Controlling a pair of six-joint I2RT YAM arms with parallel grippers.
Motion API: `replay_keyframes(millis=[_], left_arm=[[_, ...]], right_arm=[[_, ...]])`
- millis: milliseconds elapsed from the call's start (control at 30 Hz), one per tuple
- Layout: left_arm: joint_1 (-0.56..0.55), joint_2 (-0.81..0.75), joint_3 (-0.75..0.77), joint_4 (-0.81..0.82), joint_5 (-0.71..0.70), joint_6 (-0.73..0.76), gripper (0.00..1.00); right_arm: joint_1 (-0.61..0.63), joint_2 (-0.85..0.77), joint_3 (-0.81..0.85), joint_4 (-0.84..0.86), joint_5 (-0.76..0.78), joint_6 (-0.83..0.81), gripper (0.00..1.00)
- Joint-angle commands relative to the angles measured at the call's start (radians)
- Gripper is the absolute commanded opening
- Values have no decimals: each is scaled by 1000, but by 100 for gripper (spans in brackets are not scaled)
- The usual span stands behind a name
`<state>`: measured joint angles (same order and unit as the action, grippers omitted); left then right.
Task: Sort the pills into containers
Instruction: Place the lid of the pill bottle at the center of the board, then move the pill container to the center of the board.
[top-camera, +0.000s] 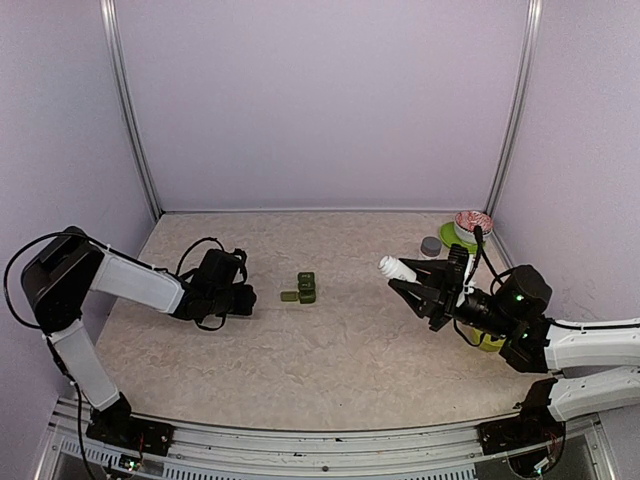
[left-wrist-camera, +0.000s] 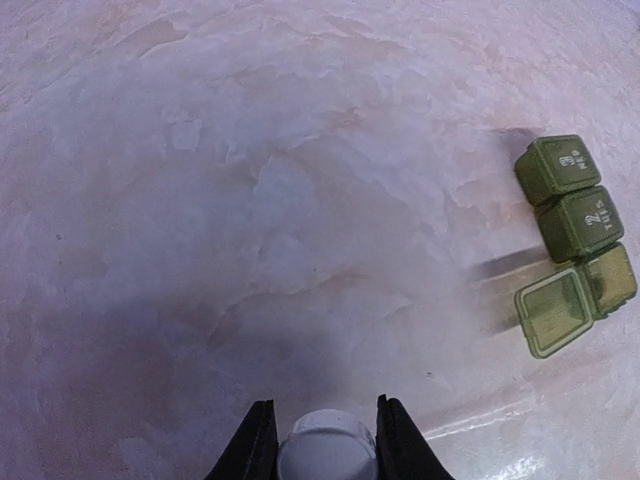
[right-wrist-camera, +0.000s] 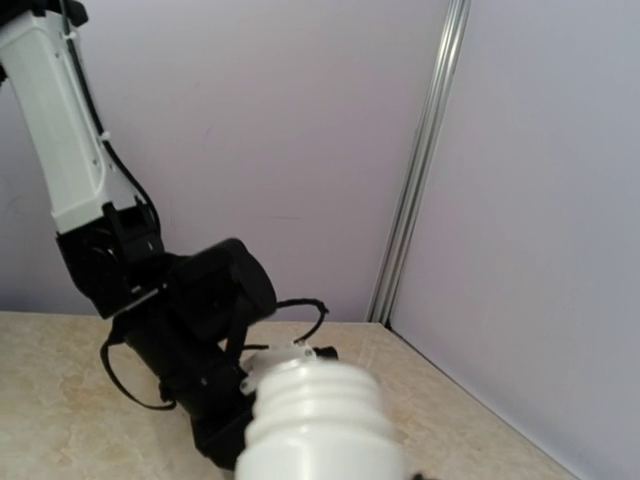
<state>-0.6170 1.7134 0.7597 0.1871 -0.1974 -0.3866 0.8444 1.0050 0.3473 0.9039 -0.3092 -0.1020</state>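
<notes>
From above, the left gripper (top-camera: 246, 296) lies low over the counter (top-camera: 340, 350), left of centre. From here I cannot tell what its fingers hold. Just to its right sits the green pill organizer (top-camera: 303, 289). The right gripper (top-camera: 405, 275) is raised on the right side, pinching a white bottle (top-camera: 392, 267) that points left toward the organizer. In the far right corner sit a grey cap (top-camera: 431, 245), a green disc (top-camera: 458, 237) and a red-and-white patterned item (top-camera: 473, 220) (too small to identify).

The left wrist camera shows the left gripper (left-wrist-camera: 325, 430) clamped on a round white cap (left-wrist-camera: 325, 452), one dark finger on each side. The pill organizer (left-wrist-camera: 575, 225) is at the right edge, a row of 3 compartments. One closed lid reads "3 WED" (left-wrist-camera: 570, 165) and the next reads "2 TUES" (left-wrist-camera: 593, 222). The third compartment has its lid (left-wrist-camera: 553, 315) flipped open, and no writing on it can be read.

In the right wrist camera, the white bottle (right-wrist-camera: 315, 425) fills the bottom of the frame, its threaded neck uncapped. The left arm (right-wrist-camera: 190, 330) is visible beyond it, in front of the wall.
</notes>
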Motion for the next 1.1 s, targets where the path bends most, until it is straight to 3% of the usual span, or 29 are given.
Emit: replay_keyframes(millis=[0,133,500,667,1067], left_arm=[[5,41,35,19,-47,40,28],[5,61,47,13,-61,43,34],[5,16,86,-17,-37,46,65],[10,12,168,-57,-47,86,69],[37,228,439,-193,-22,224,70]], right_arm=[[0,-3,-12,20,-7,16,13],[0,1,-11,20,-3,16,14],[0,21,-6,20,-8,21,14],[0,30,-3,28,-22,32,15],[0,15,5,-10,-40,50,15]])
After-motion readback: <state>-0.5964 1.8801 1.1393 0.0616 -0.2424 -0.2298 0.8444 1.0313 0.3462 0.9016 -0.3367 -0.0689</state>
